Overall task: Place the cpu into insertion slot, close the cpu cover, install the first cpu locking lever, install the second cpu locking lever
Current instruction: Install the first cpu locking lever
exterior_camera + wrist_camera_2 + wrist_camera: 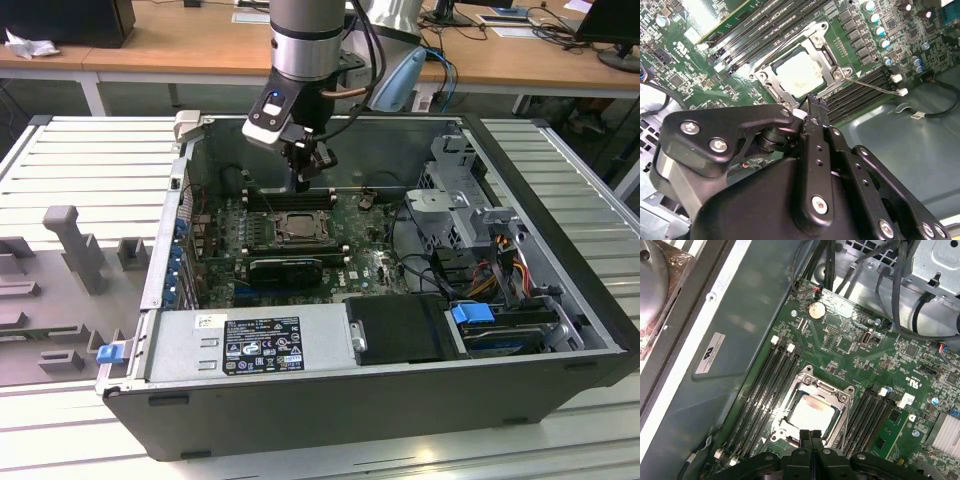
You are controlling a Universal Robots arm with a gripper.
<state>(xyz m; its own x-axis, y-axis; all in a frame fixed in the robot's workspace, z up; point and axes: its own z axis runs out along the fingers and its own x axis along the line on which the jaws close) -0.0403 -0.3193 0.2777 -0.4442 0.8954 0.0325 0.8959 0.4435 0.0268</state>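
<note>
The cpu [297, 228] [801, 74] [812, 413] lies in the insertion slot [277, 229] on the green motherboard, pale metal face up. The silver cpu cover [829, 51] [839, 396] is folded down flat around it, and the chip shows through its window. One thin locking lever [874, 85] sticks out sideways from a corner of the socket over the memory slots. My gripper [303, 183] [812, 101] [810, 433] hovers just above the socket's edge, shut, with nothing between its fingers.
Black memory slots [767, 385] flank the socket on both sides. A long black card [285, 268] lies in front of it, with the power supply [250, 345] nearer still. Drive cage [450, 200] and cables [500, 265] fill the exterior view's right. The case walls [165, 240] enclose everything.
</note>
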